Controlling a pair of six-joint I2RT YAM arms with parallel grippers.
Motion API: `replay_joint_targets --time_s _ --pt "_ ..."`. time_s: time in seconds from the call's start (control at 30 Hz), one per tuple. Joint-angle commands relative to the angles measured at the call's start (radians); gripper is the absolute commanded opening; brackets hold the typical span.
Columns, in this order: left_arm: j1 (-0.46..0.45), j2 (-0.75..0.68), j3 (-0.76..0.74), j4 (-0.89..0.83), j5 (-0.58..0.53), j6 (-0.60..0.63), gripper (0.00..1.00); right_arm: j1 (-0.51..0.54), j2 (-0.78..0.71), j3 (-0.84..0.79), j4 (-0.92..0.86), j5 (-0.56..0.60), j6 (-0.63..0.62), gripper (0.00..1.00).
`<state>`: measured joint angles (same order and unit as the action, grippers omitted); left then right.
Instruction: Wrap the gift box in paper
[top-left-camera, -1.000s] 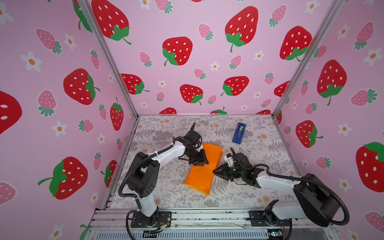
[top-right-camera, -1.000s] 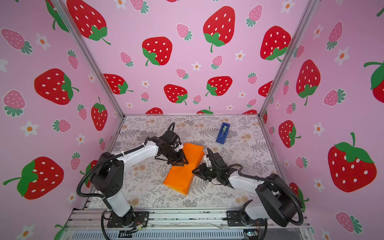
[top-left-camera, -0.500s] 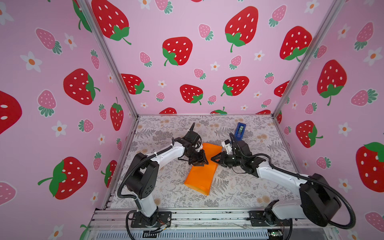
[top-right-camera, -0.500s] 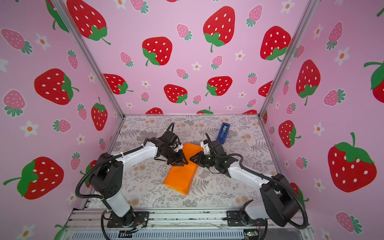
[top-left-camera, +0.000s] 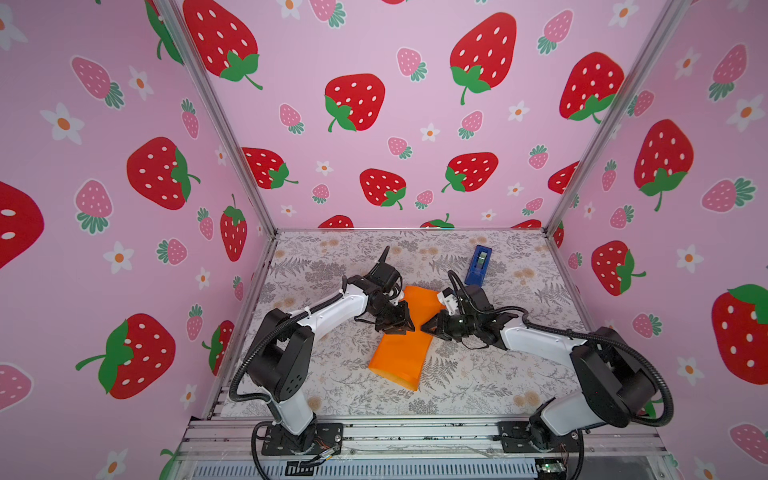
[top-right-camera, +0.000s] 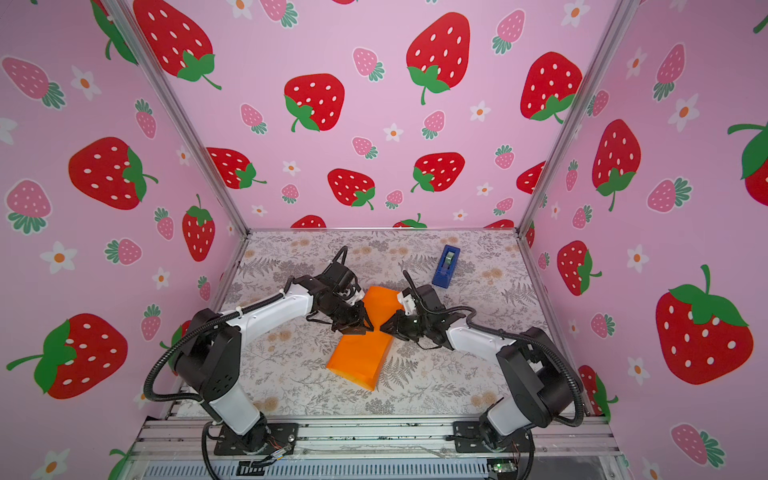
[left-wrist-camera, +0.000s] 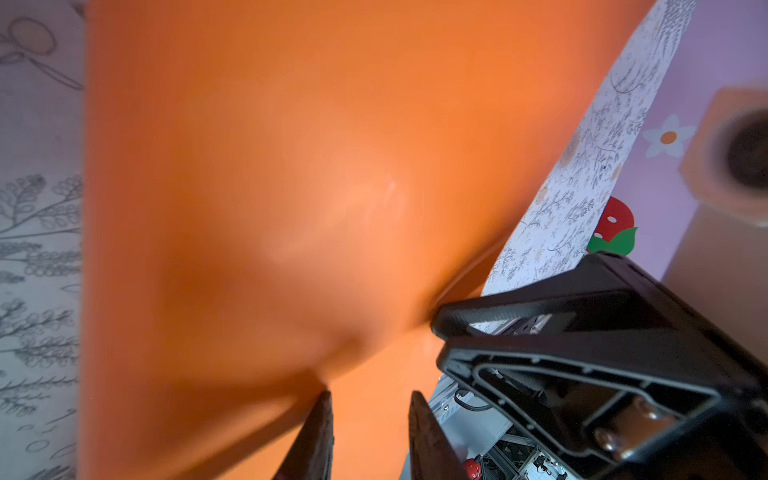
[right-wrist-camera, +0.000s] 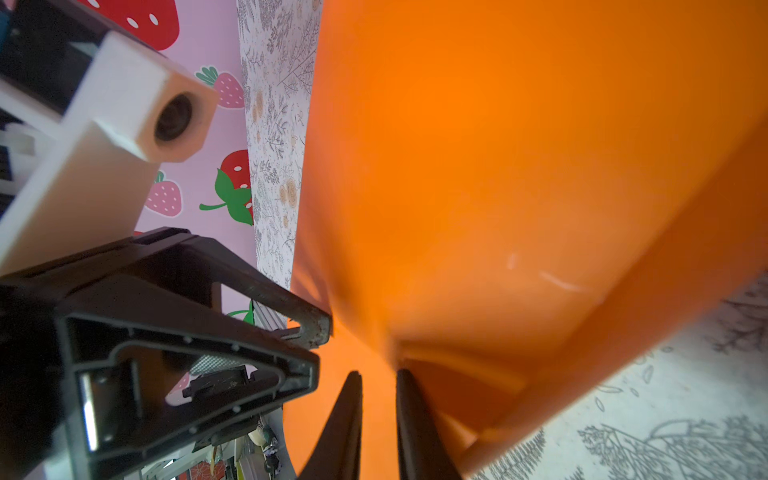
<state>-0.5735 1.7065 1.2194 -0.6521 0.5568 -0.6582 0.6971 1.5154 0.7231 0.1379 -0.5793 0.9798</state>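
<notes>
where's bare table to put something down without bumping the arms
Bare grey floral table covering lies between the orange paper sheet and the front metal rail, and along the back wall left of the bright-blue tape dispenser. The middle is crowded: left gripper and right gripper meet over the paper.

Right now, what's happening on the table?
Both arms are working the orange paper, which lies folded into a bundle; no box shows. The left gripper and right gripper face each other on its top. Left's jaws stand apart; the right's grip is unclear. The tape dispenser sits apart at the back.
</notes>
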Motion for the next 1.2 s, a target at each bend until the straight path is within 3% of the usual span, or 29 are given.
replay_joint_targets --time_s 0.0,0.57,0.83,1.17 --pt "-0.006 -0.046 0.016 -0.042 -0.006 -0.024 0.33 -0.006 0.015 -0.037 -0.063 0.029 -0.021 0.20" --pt "-0.030 0.030 -0.088 0.007 -0.017 -0.028 0.31 -0.058 -0.066 0.016 -0.090 -0.009 -0.069 0.21" --pt "-0.029 0.041 -0.097 0.006 -0.023 -0.017 0.31 -0.311 -0.109 0.159 -0.164 -0.093 -0.200 0.29" --pt "-0.031 0.045 -0.104 0.007 -0.037 -0.015 0.30 -0.622 0.136 0.386 -0.175 -0.222 -0.284 0.32"
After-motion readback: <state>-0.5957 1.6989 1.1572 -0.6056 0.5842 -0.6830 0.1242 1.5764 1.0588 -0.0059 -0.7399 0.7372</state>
